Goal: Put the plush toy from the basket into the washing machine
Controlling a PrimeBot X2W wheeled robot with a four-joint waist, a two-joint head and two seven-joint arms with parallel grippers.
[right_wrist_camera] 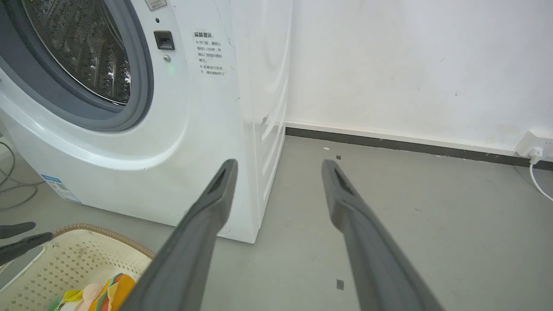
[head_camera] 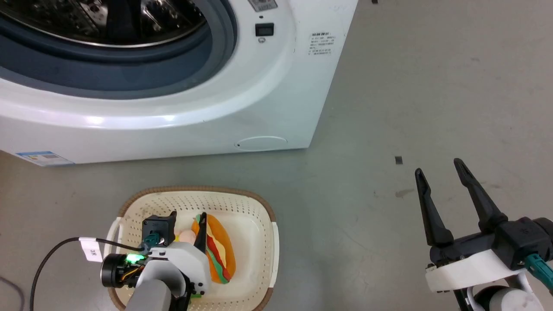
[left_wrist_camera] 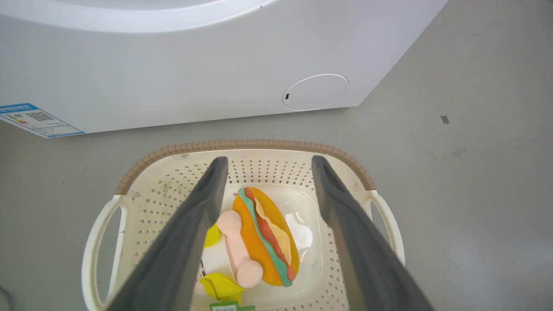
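2 wide empty claws: right claw [head_camera: 438, 167] aside, left claw [left_wrist_camera: 268, 161] partly across plush toy [left_wrist_camera: 263, 233] in basket [left_wrist_camera: 242, 144]

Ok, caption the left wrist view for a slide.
Open left claw over the plush toy in the basket, before the washing machine.

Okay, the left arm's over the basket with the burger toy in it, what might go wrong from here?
1. The left gripper hangs with jaws open over the plush toy; its rounded shape may slip out, or only its pink part gets pinched.
2. Going too deep, the jaws might snag the perforated basket and drag it.
3. The toy may catch on the grey ring of the washing machine and fall to the floor.
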